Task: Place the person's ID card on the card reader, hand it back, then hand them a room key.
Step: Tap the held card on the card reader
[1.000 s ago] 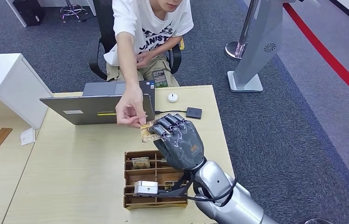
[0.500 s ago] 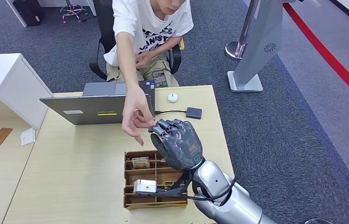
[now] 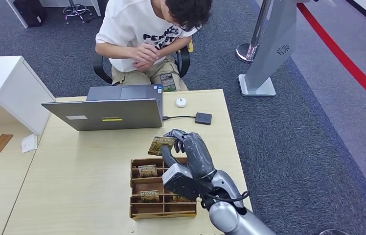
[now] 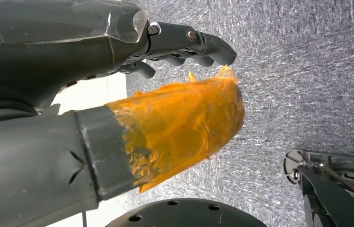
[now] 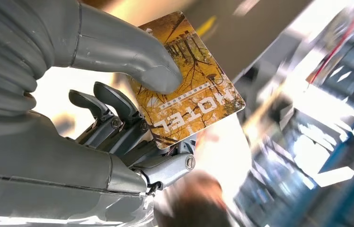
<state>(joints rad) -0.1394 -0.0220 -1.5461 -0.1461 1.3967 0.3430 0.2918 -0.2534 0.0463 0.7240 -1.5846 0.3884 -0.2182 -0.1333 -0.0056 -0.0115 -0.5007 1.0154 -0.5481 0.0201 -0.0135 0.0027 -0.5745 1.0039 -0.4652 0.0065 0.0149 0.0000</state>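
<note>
Right hand (image 3: 191, 154) is pinching the room key (image 3: 162, 145) in its fingers (image 5: 118, 111); I'd be extending it level toward the person (image 3: 144, 29).

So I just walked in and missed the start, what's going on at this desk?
The robot's right hand pinches a yellow card printed MOTEL between thumb and fingers, holding it above the wooden card tray, which has similar cards in its slots. The seated person behind the laptop has both hands together at the chest, not reaching for it. The left hand hangs over the carpet, holding nothing.
</note>
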